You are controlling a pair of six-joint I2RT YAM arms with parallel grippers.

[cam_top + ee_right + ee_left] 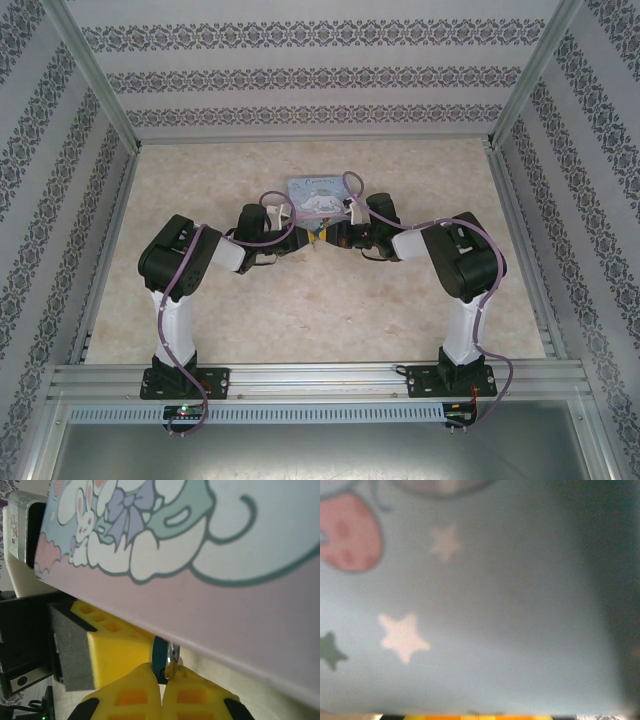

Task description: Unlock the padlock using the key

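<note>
Tin (320,195) at the far middle of the surface (300,330) in the top view, light blue and cartoon-printed. Left claw (306,241) and right claw (332,238) tip to tip just beside the tin's near edge. Padlock too small to make out from up here.

Left wrist view: pressed close against the blurred tin lid, with pale stars and a pink shape. Left claw closed tight.

Right wrist view: right claw's yellow fingers (140,695) pressed together, tips touching a small silvery metal piece (172,655); cannot tell whether pinched. Padlock (159,661), blue-bodied, just under the tin's edge, between those fingertips and the left claw's grey-padded yellow finger.
</note>
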